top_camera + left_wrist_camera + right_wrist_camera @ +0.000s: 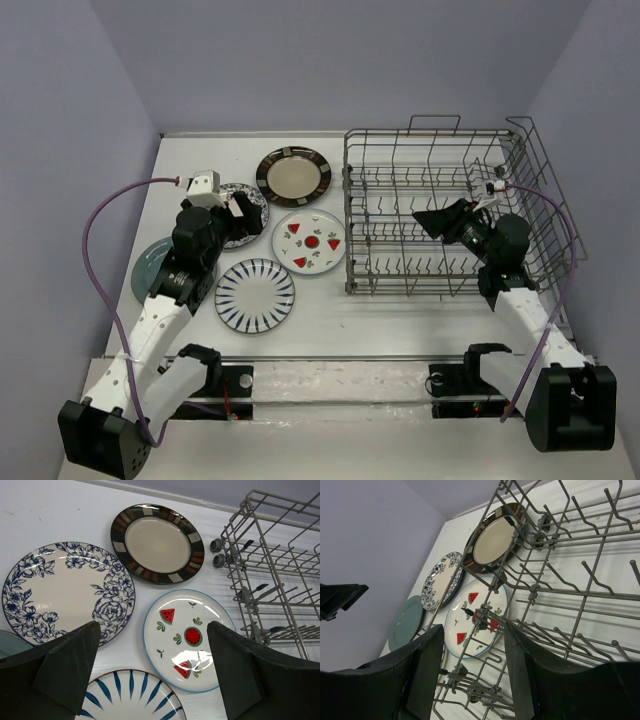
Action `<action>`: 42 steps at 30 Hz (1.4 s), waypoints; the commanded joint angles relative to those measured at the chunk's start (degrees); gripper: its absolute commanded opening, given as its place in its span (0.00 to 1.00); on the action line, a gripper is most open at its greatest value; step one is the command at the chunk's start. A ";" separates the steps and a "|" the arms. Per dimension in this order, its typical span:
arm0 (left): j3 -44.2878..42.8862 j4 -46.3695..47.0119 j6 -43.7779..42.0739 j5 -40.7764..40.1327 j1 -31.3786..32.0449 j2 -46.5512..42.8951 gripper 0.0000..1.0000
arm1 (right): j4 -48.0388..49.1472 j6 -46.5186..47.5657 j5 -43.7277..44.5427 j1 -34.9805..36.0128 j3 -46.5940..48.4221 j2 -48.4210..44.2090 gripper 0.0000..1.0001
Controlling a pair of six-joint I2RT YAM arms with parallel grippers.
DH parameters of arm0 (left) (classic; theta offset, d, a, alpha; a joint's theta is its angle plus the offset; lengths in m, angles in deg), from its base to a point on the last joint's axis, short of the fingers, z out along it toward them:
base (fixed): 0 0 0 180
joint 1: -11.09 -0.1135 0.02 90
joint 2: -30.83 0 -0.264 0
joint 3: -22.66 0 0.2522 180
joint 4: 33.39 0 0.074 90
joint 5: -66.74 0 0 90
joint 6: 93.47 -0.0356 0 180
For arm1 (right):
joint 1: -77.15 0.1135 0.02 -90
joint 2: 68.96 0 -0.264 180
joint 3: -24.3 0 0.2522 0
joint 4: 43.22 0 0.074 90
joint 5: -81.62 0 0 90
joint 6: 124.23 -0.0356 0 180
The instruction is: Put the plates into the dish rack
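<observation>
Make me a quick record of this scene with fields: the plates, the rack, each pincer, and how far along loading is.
plates: five, flat on the table, left of the dish rack
designs: brown-rimmed plate, blue floral plate, watermelon plate, blue-striped plate, teal plate
rack contents: no plates
left pincer: open, above the plates, holding nothing
right pincer: open, over the dish rack, holding nothing
progress: nothing loaded yet

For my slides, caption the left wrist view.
Open left tool framing watermelon plate; floral plate, brown-rimmed plate, striped plate nearby; dish rack at right.
</observation>
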 commanded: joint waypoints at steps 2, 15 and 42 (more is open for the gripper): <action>-4.02 -0.02 -1.38 -1.32 -0.21 3.33 0.99 | 3.88 0.09 -0.90 0.94 1.68 0.17 0.57; -13.78 -3.00 1.26 3.51 -10.83 18.45 0.99 | 3.70 0.62 -0.72 1.99 2.03 1.22 0.41; -28.98 -4.15 -7.26 15.88 -31.67 54.75 0.77 | 2.21 1.76 -1.87 4.10 3.34 1.58 0.44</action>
